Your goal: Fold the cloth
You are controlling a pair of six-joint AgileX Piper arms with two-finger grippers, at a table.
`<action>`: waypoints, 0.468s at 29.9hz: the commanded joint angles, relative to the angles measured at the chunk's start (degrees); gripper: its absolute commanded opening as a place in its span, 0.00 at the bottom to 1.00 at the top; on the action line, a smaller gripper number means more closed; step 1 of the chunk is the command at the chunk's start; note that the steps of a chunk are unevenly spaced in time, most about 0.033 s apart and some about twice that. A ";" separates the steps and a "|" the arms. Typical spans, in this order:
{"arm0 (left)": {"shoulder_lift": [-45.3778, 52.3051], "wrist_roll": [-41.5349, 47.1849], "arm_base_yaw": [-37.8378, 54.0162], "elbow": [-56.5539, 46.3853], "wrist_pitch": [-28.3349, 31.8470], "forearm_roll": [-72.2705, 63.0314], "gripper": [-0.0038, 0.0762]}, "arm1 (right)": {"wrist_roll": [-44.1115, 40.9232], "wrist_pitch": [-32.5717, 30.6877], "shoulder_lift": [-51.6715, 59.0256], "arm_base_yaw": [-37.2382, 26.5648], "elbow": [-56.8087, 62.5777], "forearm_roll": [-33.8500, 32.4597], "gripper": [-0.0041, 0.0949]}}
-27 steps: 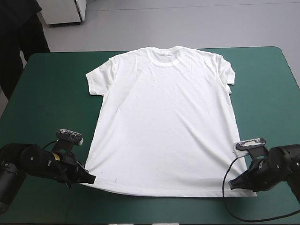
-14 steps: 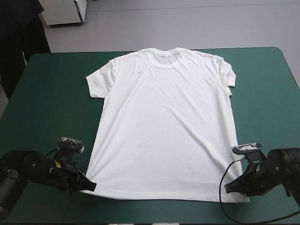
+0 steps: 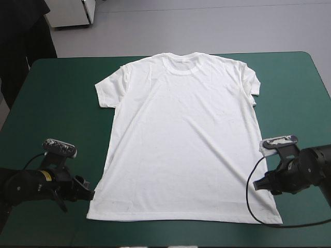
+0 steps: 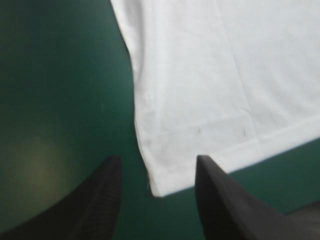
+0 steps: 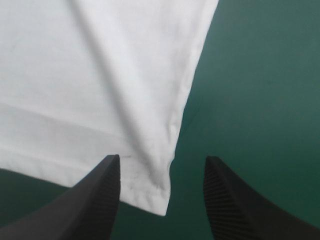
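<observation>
1. High view: the T-shirt [image 3: 181,139] is seen spread flat on the teal-green cover [image 3: 62,103]. Its collar is toward the table's far edge and its hem toward the near edge, and both short sleeves are laid out. It is plain white, and faint creases run slantwise across the body.
2. High view: the left gripper [image 3: 90,195] is placed just beside the hem's left corner. The right gripper [image 3: 258,185] is placed at the shirt's right side edge, a little short of the hem's right corner.
3. Left wrist view: the fingers of the left gripper [image 4: 157,160] are held apart and nothing is clamped. A hem corner of the T-shirt [image 4: 215,75] lies flat between them, and the stitched hem band and side edge run on ahead of the gripper. Bare cover is seen beside both fingers.
4. Right wrist view: the right gripper [image 5: 162,158] is likewise spread and released. The other hem corner of the T-shirt [image 5: 100,75] lies between its fingers, with a soft fold running up the cloth ahead of them. Bare cover lies beside the shirt's edge.
</observation>
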State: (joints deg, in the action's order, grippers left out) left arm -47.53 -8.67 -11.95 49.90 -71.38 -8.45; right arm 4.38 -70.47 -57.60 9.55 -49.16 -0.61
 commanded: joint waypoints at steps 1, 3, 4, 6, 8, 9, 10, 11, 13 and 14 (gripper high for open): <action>-6.75 1.34 -0.45 7.30 6.02 1.81 0.49 | -0.72 2.93 -5.67 0.02 -7.82 -2.44 0.54; -12.17 1.34 -0.45 10.60 8.52 2.36 0.49 | -1.15 3.93 -10.22 0.02 -11.52 -2.64 0.54; -15.50 1.23 -0.45 12.65 9.67 2.80 0.49 | -1.15 4.19 -13.00 0.02 -13.77 -2.64 0.54; -22.47 0.88 -0.45 17.31 13.09 3.05 0.49 | -1.52 4.31 -18.85 0.02 -19.01 -2.29 0.54; -28.77 0.08 -0.45 22.04 14.32 3.05 0.49 | -1.52 4.46 -23.74 0.02 -23.97 -2.00 0.54; -32.15 -0.53 -0.45 24.68 14.41 2.77 0.49 | -1.52 4.62 -26.13 0.02 -26.69 -2.03 0.54; -35.38 -0.84 -0.45 27.23 14.18 2.79 0.49 | -1.52 4.62 -28.28 0.02 -29.32 -2.03 0.54; -38.37 -0.84 -0.45 29.22 13.93 2.69 0.49 | -1.52 4.76 -29.75 0.02 -31.16 -2.03 0.54; -43.43 -1.25 -0.33 33.83 13.47 2.33 0.49 | -2.29 6.00 -32.76 -0.11 -34.85 -2.03 0.54; -46.01 -1.25 0.02 35.91 13.24 1.85 0.49 | -2.58 6.32 -34.00 -0.11 -35.88 -1.53 0.54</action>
State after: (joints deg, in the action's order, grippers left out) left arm -89.67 -9.57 -12.09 78.96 -59.28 -6.09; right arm 2.52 -66.04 -90.39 9.55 -79.71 -2.25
